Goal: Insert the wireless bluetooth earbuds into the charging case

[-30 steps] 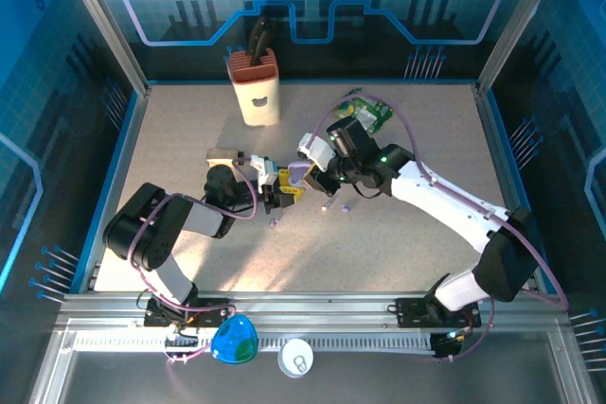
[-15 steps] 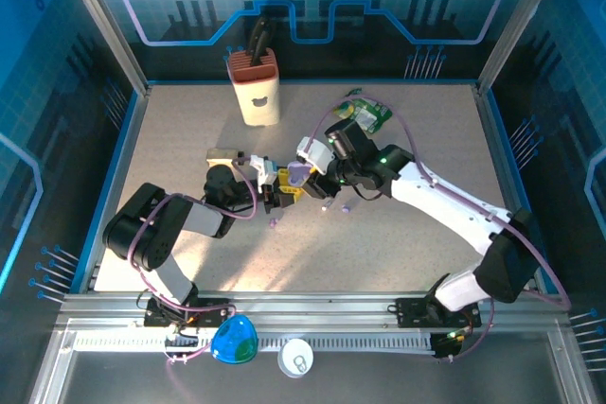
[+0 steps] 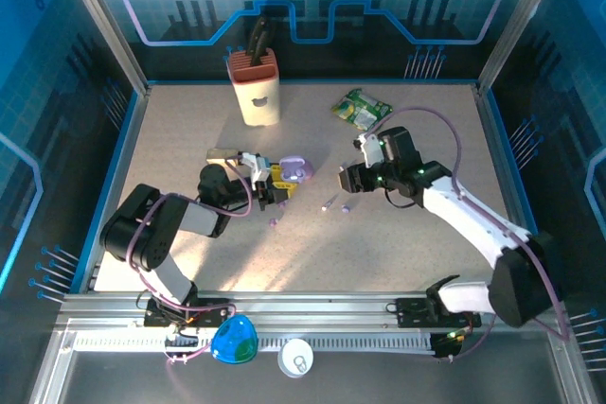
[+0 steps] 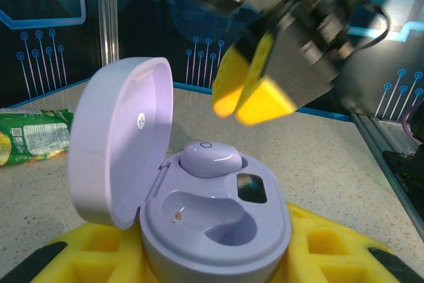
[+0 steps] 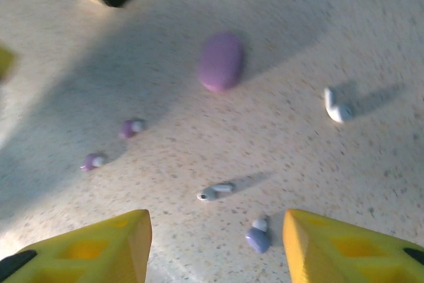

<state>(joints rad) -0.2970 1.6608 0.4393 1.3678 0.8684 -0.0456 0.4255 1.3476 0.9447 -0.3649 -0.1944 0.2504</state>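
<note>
The lilac charging case [image 4: 218,230] stands open, lid [image 4: 119,150] swung up to the left, and my left gripper [image 4: 218,260] is shut on its base. One lilac earbud [image 4: 211,157] sits in the far well; the near well [image 4: 212,213] holds nothing. From above, the case [image 3: 296,170] is left of centre at my left gripper [image 3: 275,186]. My right gripper [image 3: 347,177] hovers to its right, open and holding nothing. Loose earbuds [image 3: 329,203] [image 3: 347,205] [image 3: 273,222] lie on the table. Between the right gripper's [image 5: 215,223] fingers lie a bluish earbud [image 5: 257,236] and a stemmed one [image 5: 215,192].
A beige holder [image 3: 257,92] stands at the back, with a green packet [image 3: 362,109] to its right. A purple oval pebble [image 5: 220,61], a white earbud [image 5: 336,107] and two purple bits [image 5: 130,127] [image 5: 91,161] lie farther out. A blue object [image 3: 234,340] rests on the front rail.
My right gripper has drawn back from over the case toward the right and has opened. The left gripper still holds the case, shifted slightly left.
</note>
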